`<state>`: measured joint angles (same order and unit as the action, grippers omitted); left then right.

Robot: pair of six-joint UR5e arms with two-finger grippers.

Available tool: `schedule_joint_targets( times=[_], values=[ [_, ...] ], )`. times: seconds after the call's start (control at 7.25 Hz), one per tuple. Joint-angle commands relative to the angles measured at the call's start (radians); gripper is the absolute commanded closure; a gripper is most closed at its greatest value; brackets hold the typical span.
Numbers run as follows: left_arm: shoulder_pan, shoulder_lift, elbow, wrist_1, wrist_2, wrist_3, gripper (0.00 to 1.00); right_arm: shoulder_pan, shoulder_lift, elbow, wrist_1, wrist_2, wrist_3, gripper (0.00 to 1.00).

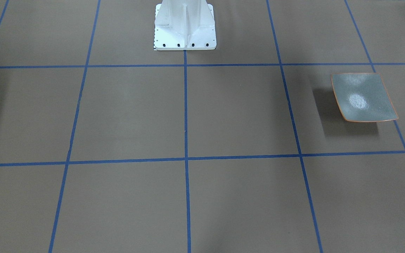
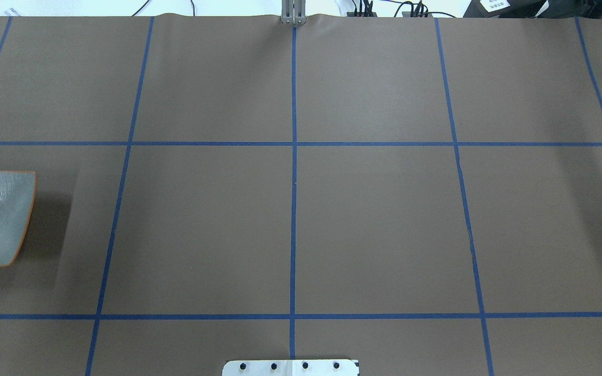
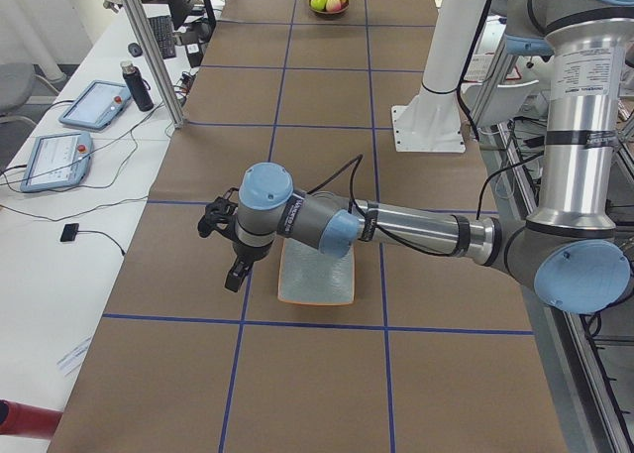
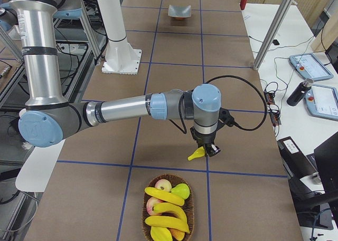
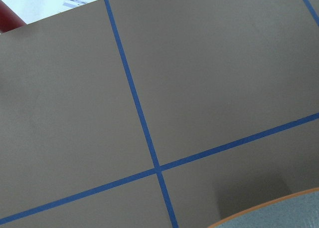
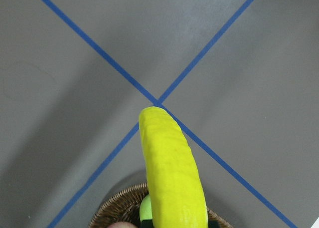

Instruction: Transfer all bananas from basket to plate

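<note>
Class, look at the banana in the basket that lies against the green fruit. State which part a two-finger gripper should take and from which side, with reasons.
Grip the banana at its middle, coming straight down from above and closing across its width. It lies roughly flat atop the pile, middle exposed, while the basket wall and neighbouring fruit would probably block a sideways approach.

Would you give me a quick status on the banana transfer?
Right tool holds one banana, just off the basket. Left tool hangs by the plate, empty, whether open or closed unclear. Plate empty, nothing seen in the way.
</note>
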<state>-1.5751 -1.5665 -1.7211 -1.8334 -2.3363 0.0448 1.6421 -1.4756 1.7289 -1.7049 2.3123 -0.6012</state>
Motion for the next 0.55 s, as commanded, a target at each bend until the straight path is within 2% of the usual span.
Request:
schedule_joint_targets(
  times=[0.0, 0.41],
  values=[
    [0.001, -0.006, -0.003, -0.03, -0.04, -0.003, 0.0, -0.111, 0.055, 0.076, 0.004, 0.022, 0.275, 1.0],
    [0.004, -0.084, -0.012, -0.058, -0.084, -0.103, 0.0, -0.269, 0.167, 0.156, 0.005, 0.015, 0.622, 1.0]
  ],
)
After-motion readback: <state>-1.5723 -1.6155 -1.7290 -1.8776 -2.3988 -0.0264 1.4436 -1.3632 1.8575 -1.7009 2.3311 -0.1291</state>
